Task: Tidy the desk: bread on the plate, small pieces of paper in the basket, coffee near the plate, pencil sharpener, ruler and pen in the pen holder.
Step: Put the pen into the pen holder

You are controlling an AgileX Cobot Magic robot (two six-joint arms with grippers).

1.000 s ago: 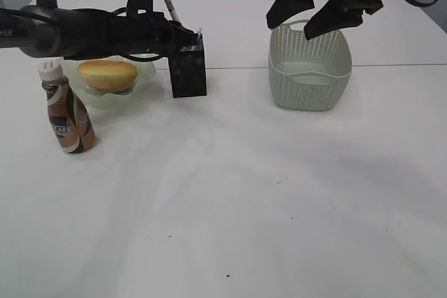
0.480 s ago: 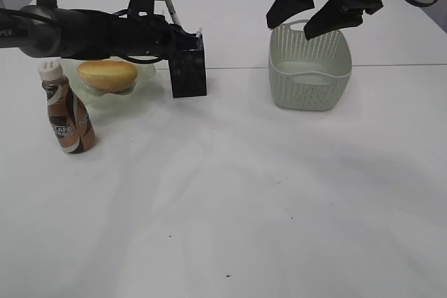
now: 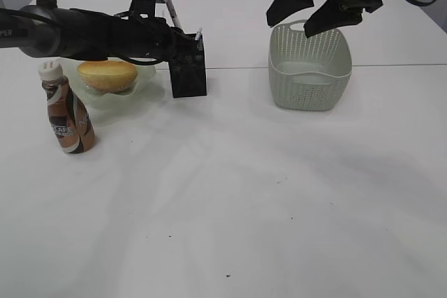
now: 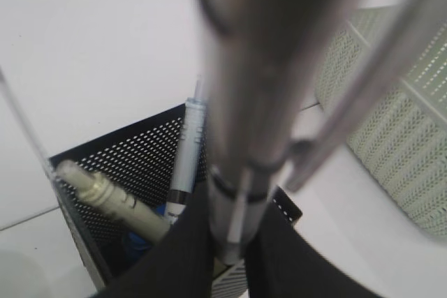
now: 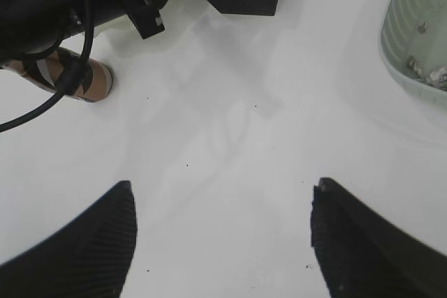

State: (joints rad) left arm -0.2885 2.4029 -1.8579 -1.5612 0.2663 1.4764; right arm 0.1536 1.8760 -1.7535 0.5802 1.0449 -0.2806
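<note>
My left gripper (image 4: 229, 246) is shut on a grey pen (image 4: 251, 88) and holds it over the black mesh pen holder (image 4: 133, 151). A white pen (image 4: 187, 151) and a beige marker (image 4: 105, 197) stand inside, with something blue below them. The pencil sharpener is not recognisable. In the exterior view the left gripper (image 3: 183, 41) sits at the pen holder (image 3: 188, 71), from which the clear ruler (image 3: 171, 8) sticks up. The bread (image 3: 107, 75) lies on the plate (image 3: 136, 92), with the coffee (image 3: 68, 113) next to it. My right gripper (image 3: 307, 10) hangs open above the basket (image 3: 311, 68).
In the right wrist view the basket (image 5: 419, 26) holds small pieces of paper (image 5: 427, 72). White desk (image 3: 265, 193) stretches in front of everything. The left arm (image 3: 77, 33) lies across the back left, above the plate.
My left arm has sunk slightly with the pen, staying at the pen holder. The right arm has not moved.
</note>
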